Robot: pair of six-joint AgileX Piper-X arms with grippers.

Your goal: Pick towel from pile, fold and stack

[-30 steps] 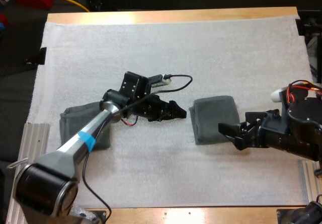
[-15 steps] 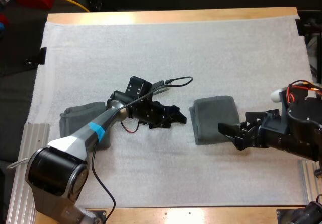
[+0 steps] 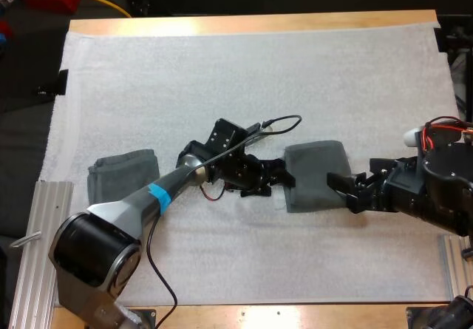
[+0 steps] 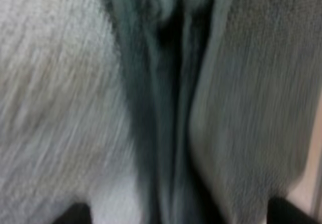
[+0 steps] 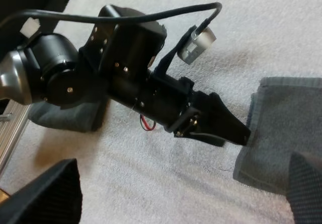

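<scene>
Grey-green folded terry towel (image 3: 314,166) lies right of centre on the white mat (image 3: 222,70). Left gripper (image 3: 281,181) is spread wide at its left edge. Right gripper (image 3: 340,192) is spread, empty, high above its right edge.

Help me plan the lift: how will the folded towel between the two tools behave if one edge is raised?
Probably floppy: the folded towel is soft cloth, its layers showing loose at the edge by the left tool, so one raised edge would likely sag or unfold. It looks light; a push may bunch it or slide it on the white mat.
</scene>
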